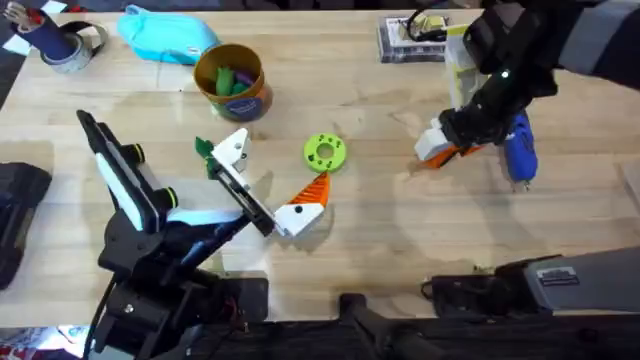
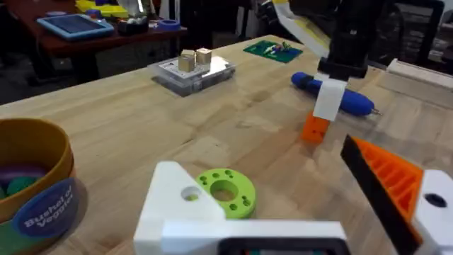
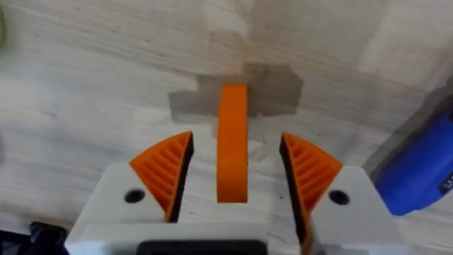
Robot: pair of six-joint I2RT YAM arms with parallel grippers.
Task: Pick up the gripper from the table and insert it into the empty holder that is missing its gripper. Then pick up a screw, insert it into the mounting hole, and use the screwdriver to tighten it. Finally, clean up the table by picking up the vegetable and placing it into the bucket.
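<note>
While the right gripper (image 3: 233, 177) is closing on the gripper (image 1: 440, 150) with still widely spread pads near the table's (image 1: 380, 240) right edge, the holder (image 1: 232, 152) mid-table waits empty; left gripper (image 1: 285, 215) stands spread. Screw and cleanup remain.

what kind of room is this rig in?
Likely a robotics lab or workshop: a wooden bench, a desk cluttered with gear behind it, a blue screwdriver and tape rolls lying about.
</note>
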